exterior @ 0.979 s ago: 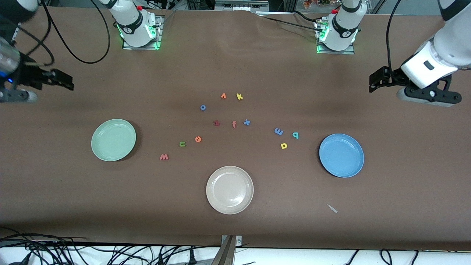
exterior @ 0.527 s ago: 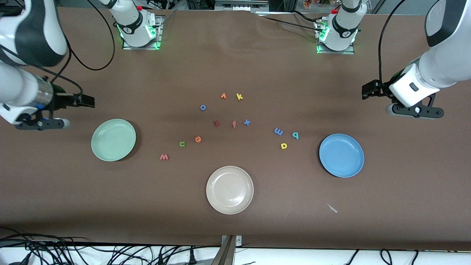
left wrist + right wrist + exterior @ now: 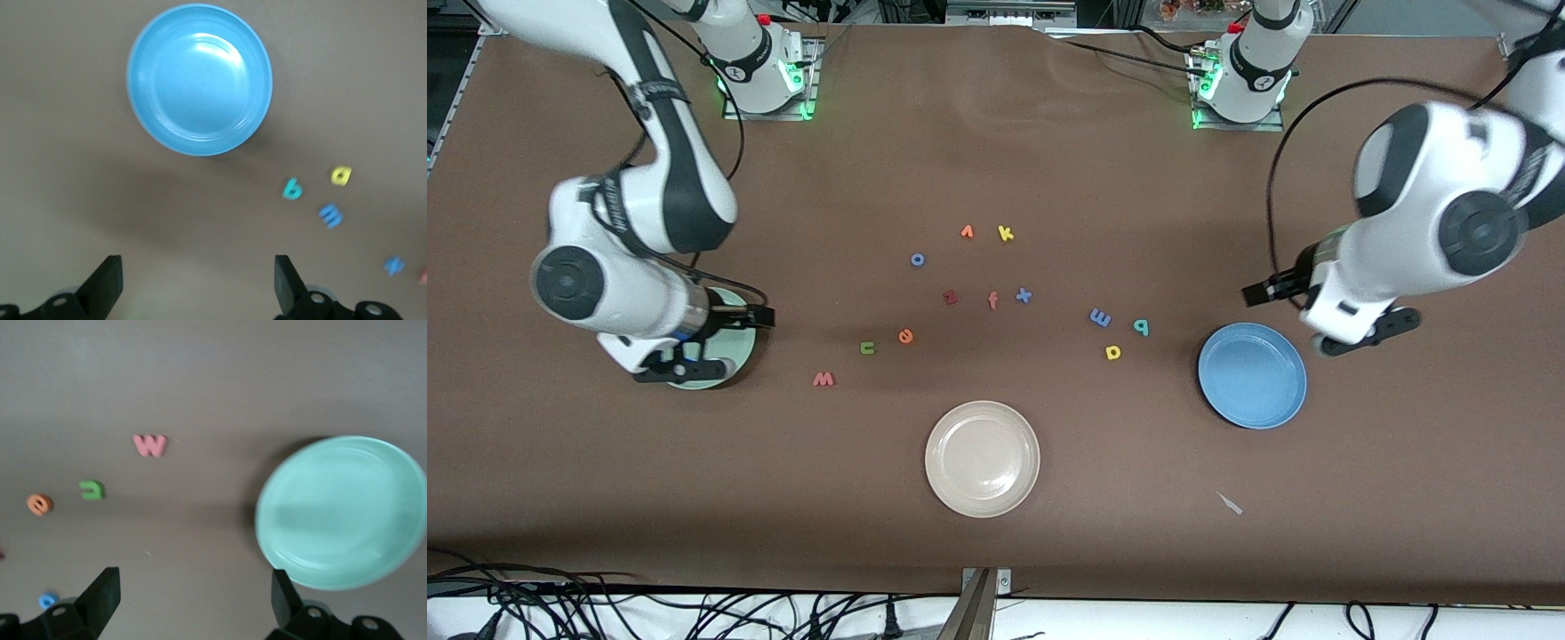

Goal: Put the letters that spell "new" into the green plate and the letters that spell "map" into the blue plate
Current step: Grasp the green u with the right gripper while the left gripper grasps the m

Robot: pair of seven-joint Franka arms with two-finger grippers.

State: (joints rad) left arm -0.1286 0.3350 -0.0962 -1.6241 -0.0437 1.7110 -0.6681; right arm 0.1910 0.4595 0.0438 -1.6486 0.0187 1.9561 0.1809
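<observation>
Over the green plate (image 3: 729, 378): right pincer (image 3: 190, 597), spread, empty; w (image 3: 823, 380) nearest.
Beside blue plate (image 3: 1252, 376): left pincer (image 3: 198, 280), spread; p (image 3: 1141, 327) nearest.

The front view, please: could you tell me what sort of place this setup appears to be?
Most likely a robotics lab bench set up for a sorting exercise. Two arms are bolted along one edge of a brown-covered table, cables trail off the edge nearest the camera, and foam letters such as the red-pink w lie among coloured plates like the blue plate.
</observation>
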